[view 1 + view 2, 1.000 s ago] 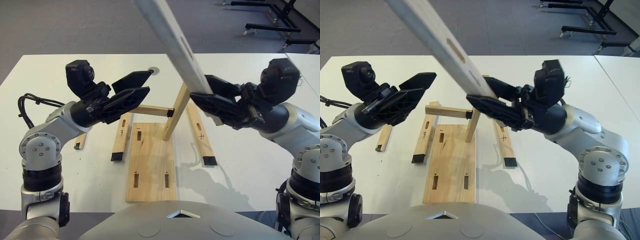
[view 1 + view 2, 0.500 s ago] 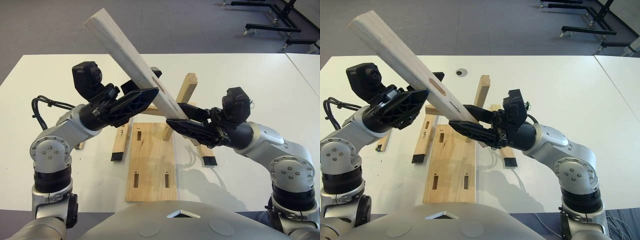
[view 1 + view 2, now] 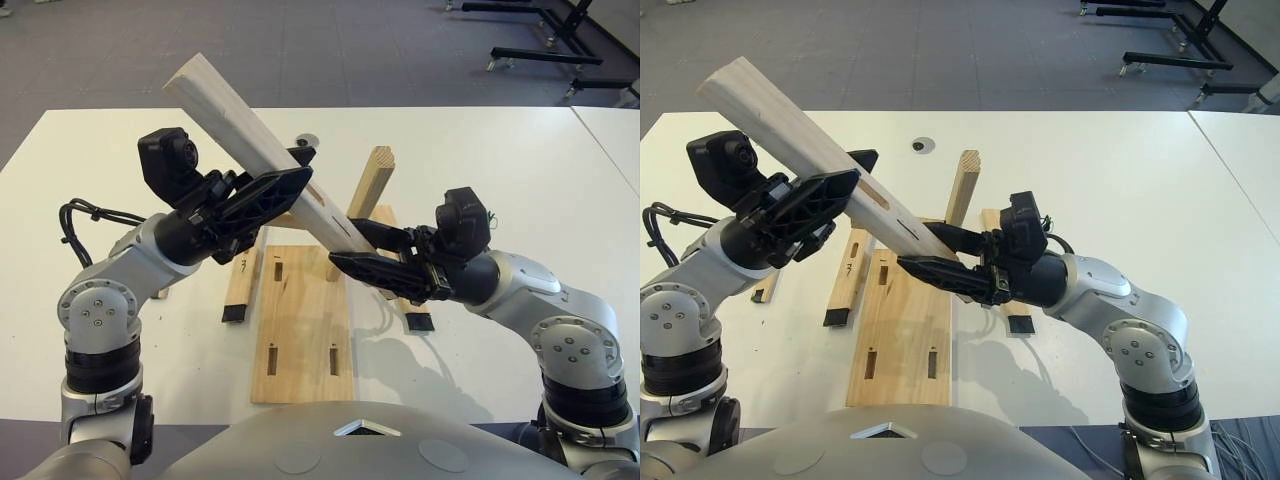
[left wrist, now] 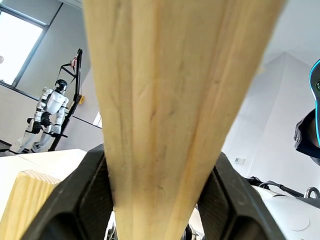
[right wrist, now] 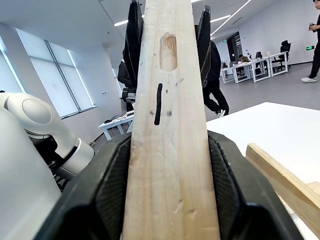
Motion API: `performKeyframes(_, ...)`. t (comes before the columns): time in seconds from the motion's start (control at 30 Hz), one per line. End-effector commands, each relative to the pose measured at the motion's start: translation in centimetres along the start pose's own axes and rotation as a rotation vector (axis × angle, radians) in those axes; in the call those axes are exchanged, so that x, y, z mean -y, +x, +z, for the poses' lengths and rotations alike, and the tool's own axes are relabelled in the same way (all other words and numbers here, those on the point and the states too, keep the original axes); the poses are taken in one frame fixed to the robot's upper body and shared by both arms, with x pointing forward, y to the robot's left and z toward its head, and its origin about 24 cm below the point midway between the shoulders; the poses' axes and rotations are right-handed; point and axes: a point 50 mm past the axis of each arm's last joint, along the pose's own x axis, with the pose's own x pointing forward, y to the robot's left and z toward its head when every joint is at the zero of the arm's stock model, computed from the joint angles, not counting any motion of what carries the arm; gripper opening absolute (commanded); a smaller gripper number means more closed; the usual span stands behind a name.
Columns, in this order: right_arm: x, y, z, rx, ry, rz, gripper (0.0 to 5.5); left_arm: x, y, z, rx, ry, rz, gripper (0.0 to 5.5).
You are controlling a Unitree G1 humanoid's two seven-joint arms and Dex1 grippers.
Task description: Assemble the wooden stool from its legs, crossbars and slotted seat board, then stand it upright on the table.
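Observation:
A long wooden leg (image 3: pixel 255 130) slants above the table, its high end up to the left. My left gripper (image 3: pixel 303 163) is shut on its middle, the fingers (image 4: pixel 75 200) pressed against both sides. My right gripper (image 3: pixel 345 243) is shut on its lower end (image 5: pixel 170 150). Below lies the slotted seat board (image 3: pixel 300 330), flat on the table. Another leg (image 3: pixel 368 190) stands tilted at the board's far edge, with a crossbar (image 3: pixel 300 222) joined to it. A third leg (image 3: pixel 243 280) lies left of the board. A fourth (image 3: pixel 410 300) lies right of it, partly hidden by my right arm.
A short crossbar (image 3: pixel 160 292) lies at the far left, beside my left arm. A round hole (image 3: pixel 308 140) marks the white table (image 3: pixel 520 160) at the back. Black wheeled frames (image 3: pixel 545 50) stand on the floor beyond. The table's far right is bare.
My right arm lowered the long leg and swung its upper part left, between the left fingers. The left gripper, open a second ago, has shut on it.

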Motion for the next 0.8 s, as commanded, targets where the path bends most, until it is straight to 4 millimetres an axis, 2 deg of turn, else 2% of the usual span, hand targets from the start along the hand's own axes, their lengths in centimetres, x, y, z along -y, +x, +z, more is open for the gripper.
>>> performKeyframes(0.03,0.3,-0.4,0.4,-0.009,-0.062,-0.026,2.01,0.3,-0.1,-0.1,0.006,-0.03,-0.032,2.11)
performKeyframes(0.17,0.5,-0.4,0.3,-0.02,-0.079,-0.036,2.01,0.3,-0.1,0.0,0.016,-0.03,-0.031,2.11)
performKeyframes(0.27,1.3,-0.6,0.4,-0.022,-0.093,-0.107,2.01,0.2,-0.1,-0.1,0.02,-0.027,-0.024,2.11)
performKeyframes(0.3,1.5,-0.6,0.5,-0.008,-0.082,-0.11,2.38,0.1,-0.2,-0.1,0.021,-0.026,-0.02,2.11)
performKeyframes(0.43,1.2,-1.1,0.6,-0.038,-0.053,-0.082,3.12,-0.1,-0.5,0.0,-0.003,0.015,0.018,2.08)
performKeyframes(0.57,0.9,-3.1,1.1,-0.087,-0.047,-0.101,3.93,0.0,-2.0,0.8,-0.036,0.095,0.073,2.04)
performKeyframes(0.63,0.8,-4.7,3.4,0.023,-0.074,-0.137,4.34,0.3,-3.1,1.2,-0.086,0.126,0.092,2.03)
performKeyframes(0.67,0.6,-5.9,5.7,0.113,-0.111,-0.144,4.52,0.6,-4.1,1.5,-0.116,0.136,0.109,2.03)
performKeyframes(0.73,-0.1,-7.5,8.9,0.224,-0.171,-0.141,4.83,1.2,-5.6,2.1,-0.162,0.165,0.129,2.02)
performKeyframes(0.8,-0.2,-7.9,10.3,0.26,-0.202,-0.152,5.17,1.2,-6.4,2.6,-0.189,0.236,0.153,2.02)
